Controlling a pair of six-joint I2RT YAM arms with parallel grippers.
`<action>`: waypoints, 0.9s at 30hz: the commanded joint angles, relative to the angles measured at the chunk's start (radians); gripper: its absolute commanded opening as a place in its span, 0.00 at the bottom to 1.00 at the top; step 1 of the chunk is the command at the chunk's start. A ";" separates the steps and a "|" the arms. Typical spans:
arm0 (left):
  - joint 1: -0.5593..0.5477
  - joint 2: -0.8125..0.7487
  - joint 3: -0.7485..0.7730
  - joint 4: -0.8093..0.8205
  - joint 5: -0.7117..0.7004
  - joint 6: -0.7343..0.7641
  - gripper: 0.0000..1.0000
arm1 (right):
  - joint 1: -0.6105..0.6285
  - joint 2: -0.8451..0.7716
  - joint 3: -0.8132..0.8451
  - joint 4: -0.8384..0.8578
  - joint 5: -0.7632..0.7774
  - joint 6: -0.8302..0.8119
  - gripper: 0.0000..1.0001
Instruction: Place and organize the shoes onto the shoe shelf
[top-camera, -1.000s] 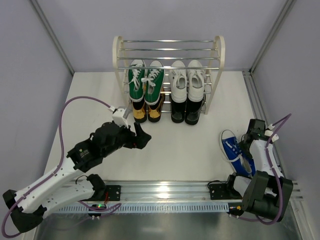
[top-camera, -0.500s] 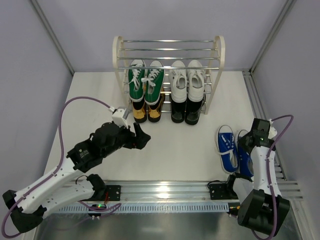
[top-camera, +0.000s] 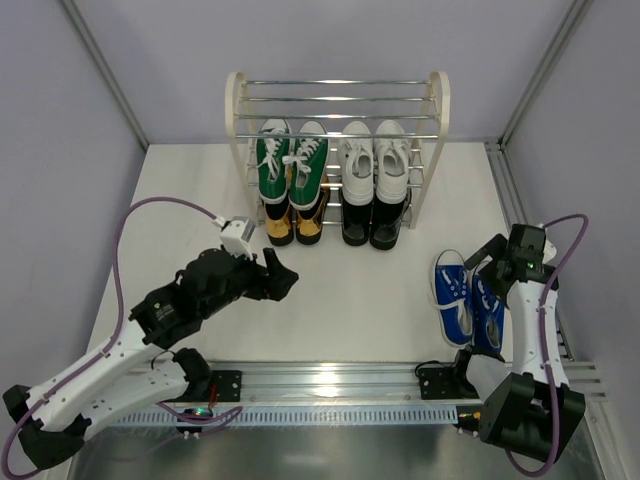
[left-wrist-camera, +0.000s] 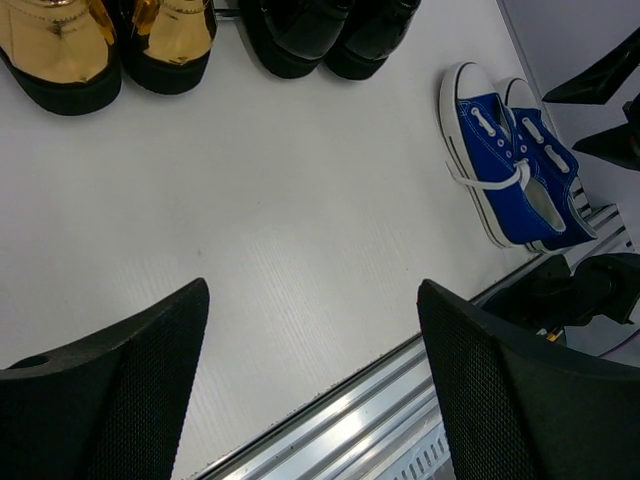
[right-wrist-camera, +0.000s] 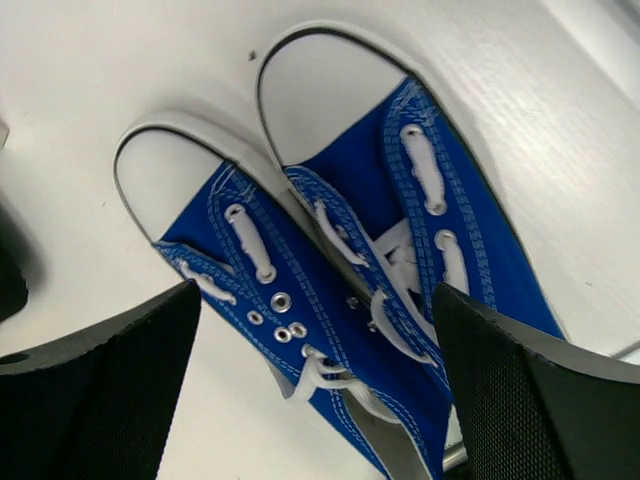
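Right wrist: right gripper (right-wrist-camera: 316, 290), now apart, lifted off blue sneakers (right-wrist-camera: 400, 230); left gripper (left-wrist-camera: 312, 288) apart.

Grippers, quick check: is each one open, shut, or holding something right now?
Left gripper: open, empty.
Right gripper: open, over the blue sneakers, gripping neither.

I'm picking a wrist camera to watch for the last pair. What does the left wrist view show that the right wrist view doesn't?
Only left wrist: the toes of the gold loafers, plus the metal rail at the near edge.
Only right wrist: eyelets and stitching of the blue sneakers, close up.
Both: that blue pair lying side by side on the white table.
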 joint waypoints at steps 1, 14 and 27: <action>-0.003 -0.036 -0.012 0.021 -0.014 0.006 0.83 | 0.000 -0.044 0.089 -0.083 0.226 0.025 1.00; -0.003 -0.114 -0.046 0.022 0.009 0.003 0.83 | -0.015 0.109 -0.008 0.055 0.126 -0.001 1.00; -0.001 -0.167 -0.054 -0.019 -0.022 -0.008 0.83 | -0.018 0.149 -0.146 0.265 -0.226 -0.032 1.00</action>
